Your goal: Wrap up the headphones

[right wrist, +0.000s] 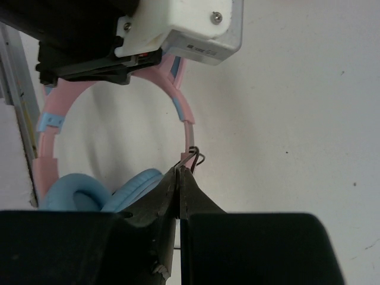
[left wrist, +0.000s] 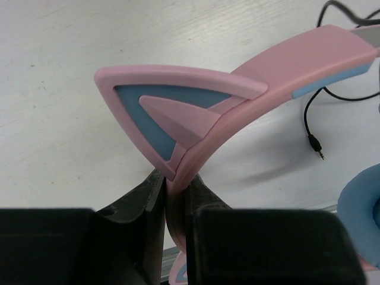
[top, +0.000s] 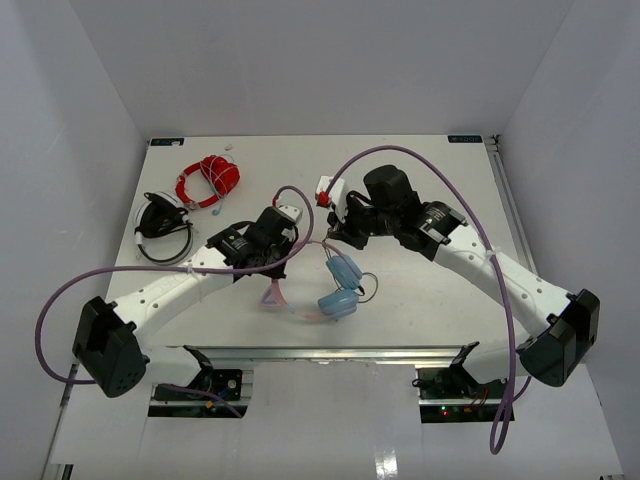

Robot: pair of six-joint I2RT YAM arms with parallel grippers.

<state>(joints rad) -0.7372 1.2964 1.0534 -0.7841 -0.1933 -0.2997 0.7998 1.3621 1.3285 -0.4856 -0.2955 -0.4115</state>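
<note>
Tabletop (top: 280, 160) white, walls (top: 320, 60) white; headphones (top: 338, 300) nr front edge.

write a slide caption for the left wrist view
Left gripper shut on the pink cat-ear headband of the light-blue over-ear headphones, thin dark cable hanging above the white table

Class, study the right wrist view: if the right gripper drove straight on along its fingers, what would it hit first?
Most likely the pink headband, which runs just beyond the tips of the right gripper, shut on the thin dark cable. Depth is unclear; it could slip past.
</note>
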